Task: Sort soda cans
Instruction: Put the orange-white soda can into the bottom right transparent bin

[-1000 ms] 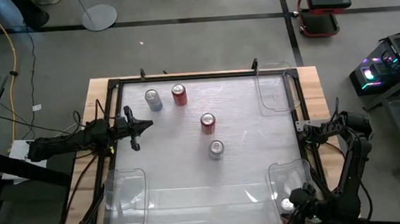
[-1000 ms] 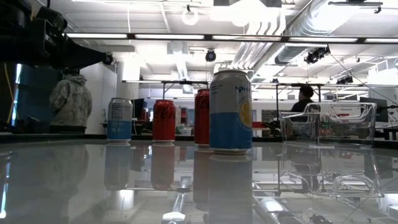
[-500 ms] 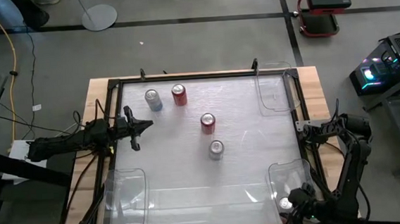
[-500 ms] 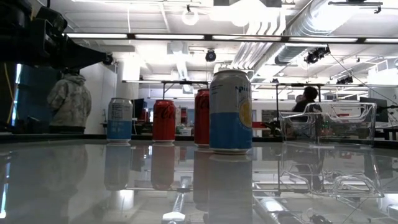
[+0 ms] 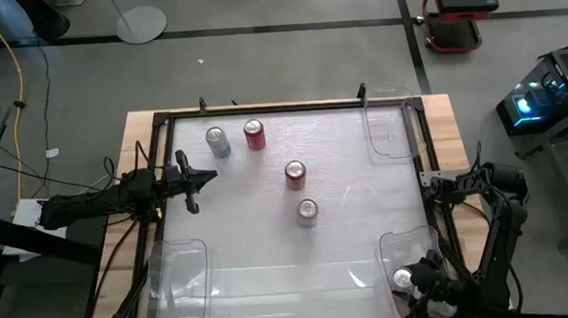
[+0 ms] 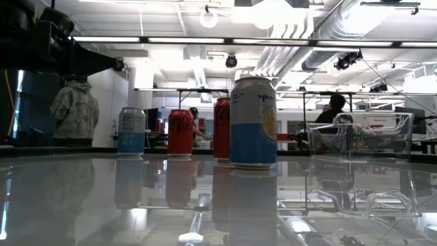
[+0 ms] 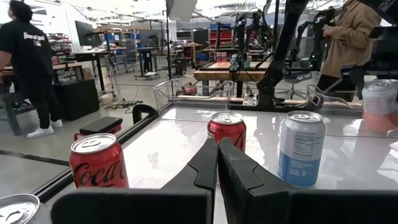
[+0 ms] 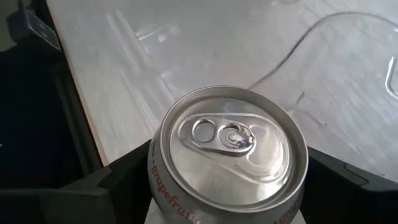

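While the right gripper (image 5: 413, 282) clamps a silver grapefruit-labelled can (image 8: 227, 148) over the clear plastic bin (image 5: 395, 246) at lower right, it should lower it upright (no tilt) before releasing; the left gripper (image 7: 217, 163) waits closed, empty, at mid-left.

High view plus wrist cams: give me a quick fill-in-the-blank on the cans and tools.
1. Out on the open table stand ____ cans.
2. The can nearest the left tool has a silver-____ body.
3. The right tool is shut on a can whose top is ____.
4. The left tool's fingers are ____.

Missing words: four; blue; silver; shut
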Available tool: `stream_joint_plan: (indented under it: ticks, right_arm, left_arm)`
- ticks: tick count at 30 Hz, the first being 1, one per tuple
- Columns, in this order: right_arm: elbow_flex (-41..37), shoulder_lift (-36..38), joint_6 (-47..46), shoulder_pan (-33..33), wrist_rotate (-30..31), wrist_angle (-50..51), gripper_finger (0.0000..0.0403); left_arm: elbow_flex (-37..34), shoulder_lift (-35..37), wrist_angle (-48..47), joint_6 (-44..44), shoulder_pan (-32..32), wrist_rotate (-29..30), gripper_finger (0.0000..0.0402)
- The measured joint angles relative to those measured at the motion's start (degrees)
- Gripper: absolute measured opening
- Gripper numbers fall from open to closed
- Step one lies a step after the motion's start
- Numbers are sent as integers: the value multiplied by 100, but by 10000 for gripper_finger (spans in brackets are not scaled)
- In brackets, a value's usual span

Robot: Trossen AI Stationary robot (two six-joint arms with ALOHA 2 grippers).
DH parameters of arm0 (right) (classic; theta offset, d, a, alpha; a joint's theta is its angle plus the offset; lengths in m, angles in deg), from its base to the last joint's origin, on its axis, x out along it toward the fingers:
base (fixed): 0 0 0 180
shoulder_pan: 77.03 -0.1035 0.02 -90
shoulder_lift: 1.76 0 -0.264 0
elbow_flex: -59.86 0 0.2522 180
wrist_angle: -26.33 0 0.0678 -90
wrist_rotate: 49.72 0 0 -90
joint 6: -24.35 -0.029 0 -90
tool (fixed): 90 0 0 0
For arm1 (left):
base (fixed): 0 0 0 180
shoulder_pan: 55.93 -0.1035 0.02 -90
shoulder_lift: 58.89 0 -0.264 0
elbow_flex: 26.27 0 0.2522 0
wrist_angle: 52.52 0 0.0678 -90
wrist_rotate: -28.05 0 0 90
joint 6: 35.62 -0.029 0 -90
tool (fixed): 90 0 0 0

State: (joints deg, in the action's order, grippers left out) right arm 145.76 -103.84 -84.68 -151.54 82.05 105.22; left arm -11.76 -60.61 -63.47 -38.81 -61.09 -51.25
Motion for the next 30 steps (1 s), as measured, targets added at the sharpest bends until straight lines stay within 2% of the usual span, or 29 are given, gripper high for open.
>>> stream_joint_plan:
  ticks: [11, 19, 30]
  right_arm:
    - [13, -367, -272, -203, 335, -304, 303]
    - [27, -370, -311, -66, 65, -864, 303]
    - [24, -389, -353, 101, -172, -977, 322]
  left_arm:
    - [0, 0, -2, 12, 0, 7, 5]
    - [0, 0, 2, 10, 1, 7, 5]
    - [0, 0, 2, -3, 1, 8, 5]
